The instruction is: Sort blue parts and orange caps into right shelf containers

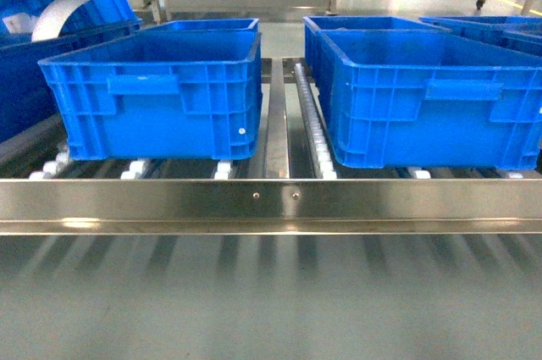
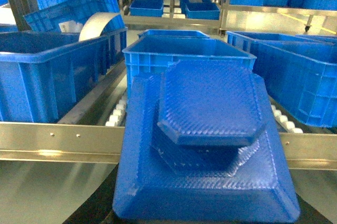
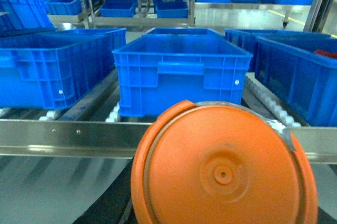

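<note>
1. Blue part (image 2: 205, 145): in my left wrist view it fills the foreground, a textured blue moulding with an octagonal raised top. It sits right under the camera, so I judge my left gripper is carrying it, though the gripper itself is hidden and I cannot tell how its jaws stand.
2. Left crate (image 1: 157, 93): it stands on the roller shelf (image 1: 279, 135) behind the steel rail (image 1: 271, 199), open-topped; its floor is out of sight.
3. Right crate (image 1: 428, 97): it stands beside the left one across the centre divider, also open.
4. Orange cap (image 3: 224, 168): a large orange disc with a small centre boss fills the bottom of my right wrist view. I judge my right gripper holds it; the jaws are hidden.
5. Step in hand: both pieces are short of the rail, not yet over a crate. Next I must carry each over the rim and release.
</note>
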`<state>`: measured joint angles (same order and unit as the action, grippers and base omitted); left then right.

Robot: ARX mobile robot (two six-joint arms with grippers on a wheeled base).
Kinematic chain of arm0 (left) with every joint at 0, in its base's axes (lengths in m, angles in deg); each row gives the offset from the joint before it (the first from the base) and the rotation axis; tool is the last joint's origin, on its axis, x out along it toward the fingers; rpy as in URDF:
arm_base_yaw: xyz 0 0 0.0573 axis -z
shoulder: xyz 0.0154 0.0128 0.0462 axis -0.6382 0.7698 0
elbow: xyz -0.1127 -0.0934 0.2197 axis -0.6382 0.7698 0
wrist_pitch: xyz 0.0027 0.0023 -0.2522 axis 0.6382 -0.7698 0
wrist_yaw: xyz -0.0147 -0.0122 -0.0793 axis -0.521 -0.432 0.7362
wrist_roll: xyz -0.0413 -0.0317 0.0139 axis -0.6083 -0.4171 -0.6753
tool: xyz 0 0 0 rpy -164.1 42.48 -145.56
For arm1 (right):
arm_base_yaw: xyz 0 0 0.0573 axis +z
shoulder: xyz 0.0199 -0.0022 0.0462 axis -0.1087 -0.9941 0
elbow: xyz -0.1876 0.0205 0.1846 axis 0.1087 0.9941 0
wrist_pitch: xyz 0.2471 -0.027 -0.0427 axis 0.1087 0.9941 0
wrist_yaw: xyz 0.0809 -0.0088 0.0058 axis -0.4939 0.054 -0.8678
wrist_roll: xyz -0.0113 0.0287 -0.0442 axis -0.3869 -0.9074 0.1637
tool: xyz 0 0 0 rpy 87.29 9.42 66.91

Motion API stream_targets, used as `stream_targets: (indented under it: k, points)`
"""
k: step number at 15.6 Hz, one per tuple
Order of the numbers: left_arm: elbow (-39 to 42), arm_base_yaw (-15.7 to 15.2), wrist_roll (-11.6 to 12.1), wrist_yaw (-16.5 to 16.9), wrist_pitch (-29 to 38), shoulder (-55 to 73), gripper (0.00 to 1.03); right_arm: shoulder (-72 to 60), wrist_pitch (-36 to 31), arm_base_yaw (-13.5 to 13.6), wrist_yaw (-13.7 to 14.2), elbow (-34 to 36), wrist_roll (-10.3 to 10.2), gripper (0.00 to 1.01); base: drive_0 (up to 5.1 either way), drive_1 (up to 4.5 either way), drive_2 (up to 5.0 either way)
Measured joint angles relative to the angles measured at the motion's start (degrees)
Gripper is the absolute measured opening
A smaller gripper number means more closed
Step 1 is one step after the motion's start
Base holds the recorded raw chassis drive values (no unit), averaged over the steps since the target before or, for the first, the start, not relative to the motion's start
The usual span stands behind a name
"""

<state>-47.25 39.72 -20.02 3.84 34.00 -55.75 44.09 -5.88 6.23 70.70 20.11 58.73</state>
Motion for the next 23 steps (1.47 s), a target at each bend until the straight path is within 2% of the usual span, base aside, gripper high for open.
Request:
stream_targets:
  k: [10, 23]
  points:
    - [0.0, 0.0, 0.0, 0.0, 0.0, 0.0, 0.42, 0.0, 0.0, 0.0, 0.0, 0.0, 0.0, 0.46, 0.0, 0.00, 0.0]
    - [0.0, 0.0, 0.0, 0.0, 0.0, 0.0, 0.42, 0.0, -0.1, 0.0, 0.0, 0.0, 0.0, 0.46, 0.0, 4.11, -4.2]
